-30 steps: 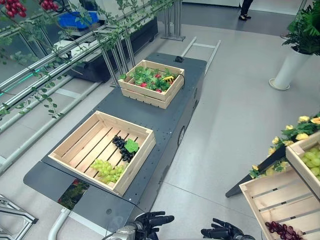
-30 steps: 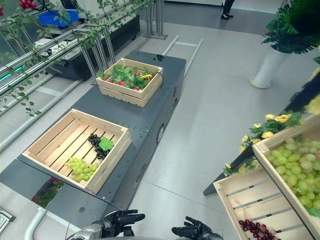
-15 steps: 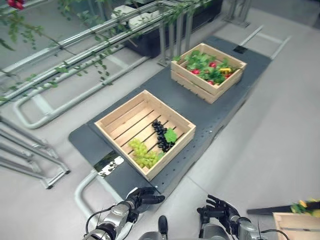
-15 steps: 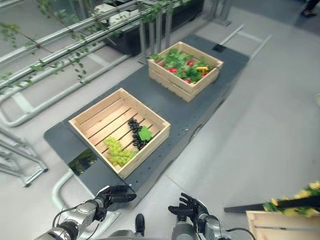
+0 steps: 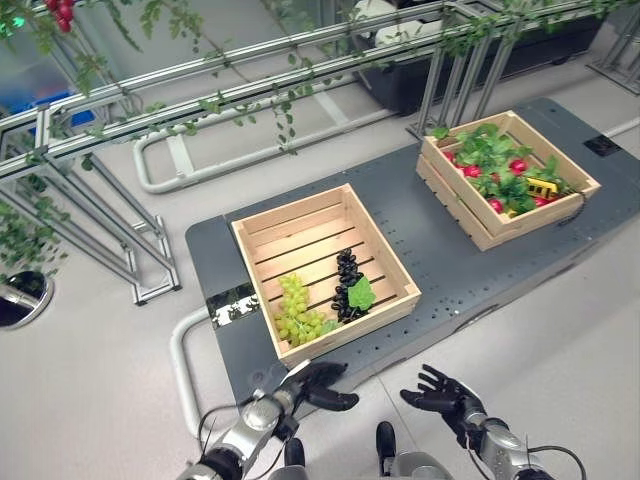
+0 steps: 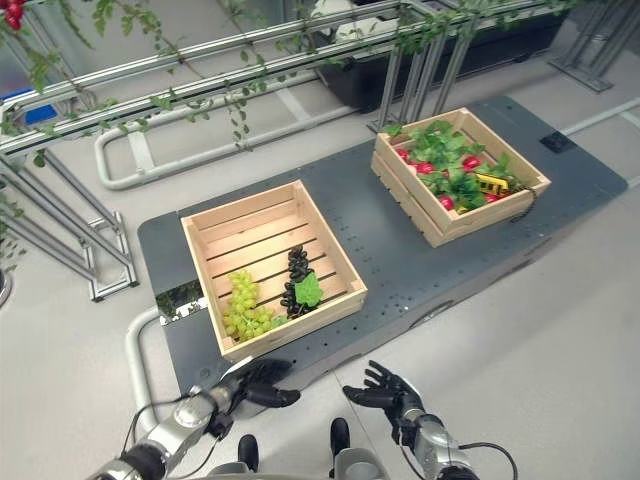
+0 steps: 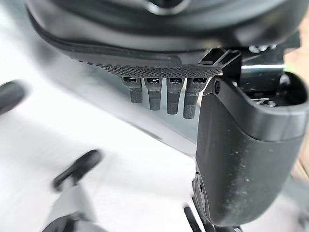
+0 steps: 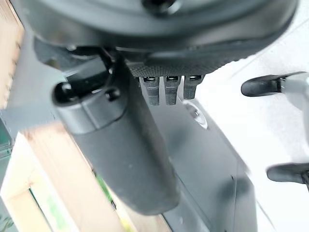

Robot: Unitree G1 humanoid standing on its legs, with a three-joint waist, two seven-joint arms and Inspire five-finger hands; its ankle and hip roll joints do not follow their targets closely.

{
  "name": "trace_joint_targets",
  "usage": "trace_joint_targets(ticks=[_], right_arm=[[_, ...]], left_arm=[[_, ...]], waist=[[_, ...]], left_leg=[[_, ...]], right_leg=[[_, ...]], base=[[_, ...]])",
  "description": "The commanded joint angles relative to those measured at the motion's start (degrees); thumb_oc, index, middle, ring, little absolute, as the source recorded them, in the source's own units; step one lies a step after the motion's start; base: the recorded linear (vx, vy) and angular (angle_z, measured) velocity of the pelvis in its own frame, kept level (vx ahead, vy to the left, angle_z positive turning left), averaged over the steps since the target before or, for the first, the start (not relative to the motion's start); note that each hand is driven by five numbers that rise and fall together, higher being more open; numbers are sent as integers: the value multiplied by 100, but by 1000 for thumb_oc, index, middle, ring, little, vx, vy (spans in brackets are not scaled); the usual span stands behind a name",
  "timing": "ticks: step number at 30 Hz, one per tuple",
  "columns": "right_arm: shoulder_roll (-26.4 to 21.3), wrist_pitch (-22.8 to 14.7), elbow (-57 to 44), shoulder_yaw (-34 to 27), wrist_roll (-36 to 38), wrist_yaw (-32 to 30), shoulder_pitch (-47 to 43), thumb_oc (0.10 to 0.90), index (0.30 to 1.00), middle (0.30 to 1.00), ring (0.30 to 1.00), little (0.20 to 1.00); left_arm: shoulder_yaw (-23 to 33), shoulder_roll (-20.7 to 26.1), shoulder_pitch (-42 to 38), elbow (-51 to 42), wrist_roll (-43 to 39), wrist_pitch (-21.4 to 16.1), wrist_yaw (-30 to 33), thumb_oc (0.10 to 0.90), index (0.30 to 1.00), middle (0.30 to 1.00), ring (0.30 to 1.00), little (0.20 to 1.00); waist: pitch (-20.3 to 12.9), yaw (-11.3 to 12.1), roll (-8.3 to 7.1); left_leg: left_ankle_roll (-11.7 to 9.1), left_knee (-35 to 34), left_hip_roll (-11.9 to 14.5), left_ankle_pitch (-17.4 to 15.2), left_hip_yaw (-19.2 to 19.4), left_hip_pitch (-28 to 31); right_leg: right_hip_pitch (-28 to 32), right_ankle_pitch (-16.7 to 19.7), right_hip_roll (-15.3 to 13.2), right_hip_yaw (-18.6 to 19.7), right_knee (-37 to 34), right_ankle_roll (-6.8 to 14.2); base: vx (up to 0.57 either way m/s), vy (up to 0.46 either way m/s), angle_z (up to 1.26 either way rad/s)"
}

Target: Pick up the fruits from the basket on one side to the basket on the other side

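A pale wooden crate stands on the near end of a dark grey platform. In it lie a bunch of green grapes and a bunch of black grapes with a green leaf. At the platform's far end a second crate holds leafy greens and red fruits. My left hand hovers low at the platform's near edge, open and holding nothing. My right hand hangs beside it over the floor, fingers spread, also with nothing in it. The left wrist view shows the left hand's thumb standing apart from its fingers.
Metal rails draped with leafy vines run behind the platform. A folding metal stand is on the left, and a white tube hoop juts out at the platform's near left corner. Bare grey floor lies to the right.
The camera has swung round, so the whole scene has shifted and the crates on the right have left the picture. Both hands stay low, open and holding nothing.
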Motion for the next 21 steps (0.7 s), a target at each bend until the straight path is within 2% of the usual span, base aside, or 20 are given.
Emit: trace_joint_targets(ticks=[1, 4, 6, 8, 10, 14, 18, 19, 21], right_arm=[[-56, -171, 11, -213, 79, -43, 243, 800, 900, 900, 900, 900], [-120, -100, 193, -308, -71, -66, 384, 800, 900, 900, 900, 900], [-110, -77, 279, -349, -72, -64, 442, 800, 900, 900, 900, 900], [-69, -63, 374, -401, -90, -59, 564, 800, 900, 900, 900, 900], [-27, -68, 418, -410, -110, -14, 666, 800, 900, 900, 900, 900], [9, -184, 551, -340, -313, 179, 787, 800, 900, 900, 900, 900], [7, -223, 577, -250, -264, 249, 744, 800, 900, 900, 900, 900], [-23, -227, 568, -192, -185, 265, 676, 800, 900, 900, 900, 900], [-52, -262, 582, -138, -131, 299, 609, 800, 900, 900, 900, 900]], left_arm=[[5, 425, -951, -1228, -223, -621, -68, 800, 900, 900, 900, 900], [-31, 792, -1038, -2010, -305, -621, -48, 800, 900, 900, 900, 900], [-25, 936, -1058, -2230, -333, -616, 36, 800, 900, 900, 900, 900], [170, 1134, -1063, -2554, -25, -996, 659, 800, 900, 900, 900, 900], [405, 1268, -1092, -2700, 74, -1170, 994, 800, 900, 900, 900, 900], [753, 1499, -1245, -2790, 876, -1517, 2040, 800, 900, 900, 900, 900], [726, 1558, -1444, -2636, 1305, -1490, 2630, 800, 900, 900, 900, 900], [610, 1561, -1622, -2499, 1666, -1351, 3091, 800, 900, 900, 900, 900], [466, 1571, -1805, -2365, 1930, -1197, 3449, 800, 900, 900, 900, 900]], waist=[[-142, -17, 152], [-211, 10, 255], [-243, 19, 255], [-290, 35, 228], [-322, 44, 200], [-247, 44, 146], [-105, 13, 126], [10, -30, 110], [96, -70, 110]], left_leg=[[-47, -174, 80, 150, 235, 157], [-50, -437, -13, 210, 47, 221], [-38, -461, -51, 188, -34, 246], [-16, -461, -92, 119, -94, 291], [-5, -461, -107, 72, -94, 316], [12, -461, -145, 8, -97, 294], [24, -455, -162, -22, -59, 235], [21, -409, -159, -38, -41, 172], [18, -367, -151, -44, -16, 121]], right_leg=[[-515, 272, -474, 80, 477, 312], [-394, 279, -535, 120, 367, 373], [-345, 283, -543, 156, 336, 390], [-273, 284, -553, 196, 281, 406], [-245, 280, -555, 214, 259, 410], [-307, 281, -542, 276, 272, 424], [-454, 243, -516, 324, 376, 428], [-556, 229, -494, 378, 435, 421], [-627, 226, -476, 420, 470, 415]], base=[[89, 105, 76], [172, 97, 47], [168, 50, 8], [156, 34, -2], [121, 4, -9], [72, -6, -9], [-25, -7, -5], [-54, -15, -9], [-54, -14, -8]])
